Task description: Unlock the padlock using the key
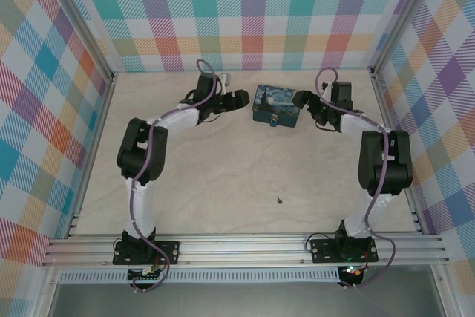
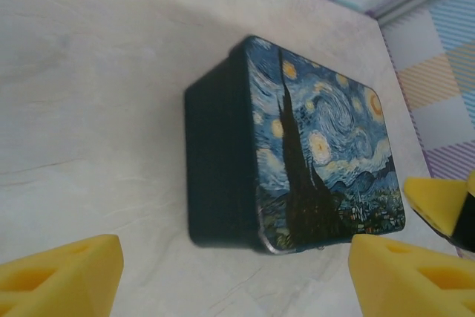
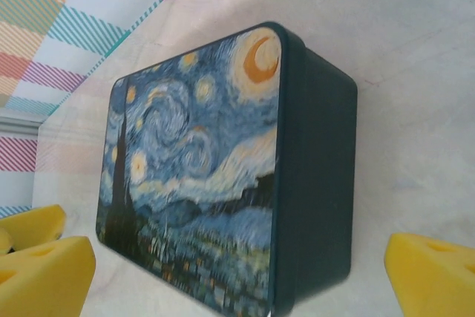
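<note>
We flank the painted tin [image 1: 274, 104] with left hand [image 1: 240, 99] and right hand [image 1: 301, 101] spread; the sliver key [image 1: 279, 200] looks light, stiff, best pinched by its edges.

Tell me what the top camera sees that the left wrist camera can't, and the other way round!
Top view extras: the whole left arm and right arm, the tiny key lying alone on the table nearer the bases, and the padlock at the painted box's near edge. Left wrist extras: close-up swirls and the box's dark side wall, framed by the open left tool and its yellow fingertips. Shared: box, table, left tool.
</note>
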You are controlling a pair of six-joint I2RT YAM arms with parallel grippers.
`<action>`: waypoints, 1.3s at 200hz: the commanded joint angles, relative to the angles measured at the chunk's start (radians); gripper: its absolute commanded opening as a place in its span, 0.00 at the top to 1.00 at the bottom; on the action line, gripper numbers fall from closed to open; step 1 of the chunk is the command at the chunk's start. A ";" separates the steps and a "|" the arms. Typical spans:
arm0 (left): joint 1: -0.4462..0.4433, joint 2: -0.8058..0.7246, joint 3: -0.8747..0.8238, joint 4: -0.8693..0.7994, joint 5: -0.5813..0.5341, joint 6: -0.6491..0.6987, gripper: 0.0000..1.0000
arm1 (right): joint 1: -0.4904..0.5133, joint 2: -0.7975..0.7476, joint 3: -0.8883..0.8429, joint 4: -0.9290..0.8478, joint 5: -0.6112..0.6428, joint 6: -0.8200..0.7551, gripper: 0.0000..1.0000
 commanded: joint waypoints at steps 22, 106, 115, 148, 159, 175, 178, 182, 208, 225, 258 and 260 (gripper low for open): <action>-0.040 0.169 0.253 -0.090 0.061 -0.023 0.20 | -0.003 0.112 0.105 0.025 -0.077 0.029 0.00; -0.095 0.388 0.624 -0.291 0.102 0.007 0.21 | 0.022 0.165 0.130 0.071 -0.226 0.016 0.05; -0.097 0.383 0.621 -0.295 0.112 0.014 0.23 | 0.028 0.158 0.122 0.077 -0.238 0.014 0.06; -0.098 0.303 0.516 -0.271 0.113 0.030 0.27 | 0.063 0.110 0.068 0.084 -0.262 0.008 0.08; -0.098 0.254 0.441 -0.241 0.100 0.035 0.27 | 0.079 0.087 0.043 0.086 -0.263 0.006 0.08; -0.098 0.171 0.329 -0.193 0.088 0.039 0.27 | 0.106 0.049 0.003 0.093 -0.260 0.006 0.08; -0.098 0.156 0.310 -0.185 0.086 0.042 0.27 | 0.111 0.041 -0.007 0.096 -0.258 0.007 0.08; -0.098 0.138 0.282 -0.177 0.084 0.043 0.27 | 0.118 0.031 -0.018 0.101 -0.256 0.007 0.08; -0.098 0.000 0.095 -0.113 0.064 0.046 0.27 | 0.183 -0.036 -0.093 0.109 -0.240 0.007 0.08; -0.098 -0.084 -0.022 -0.079 0.055 0.042 0.27 | 0.234 -0.076 -0.144 0.110 -0.219 0.010 0.08; -0.098 -0.236 -0.245 -0.027 0.040 0.016 0.27 | 0.337 -0.152 -0.262 0.154 -0.169 0.057 0.07; -0.098 -0.245 -0.258 -0.026 0.038 0.015 0.27 | 0.345 -0.156 -0.268 0.156 -0.164 0.061 0.07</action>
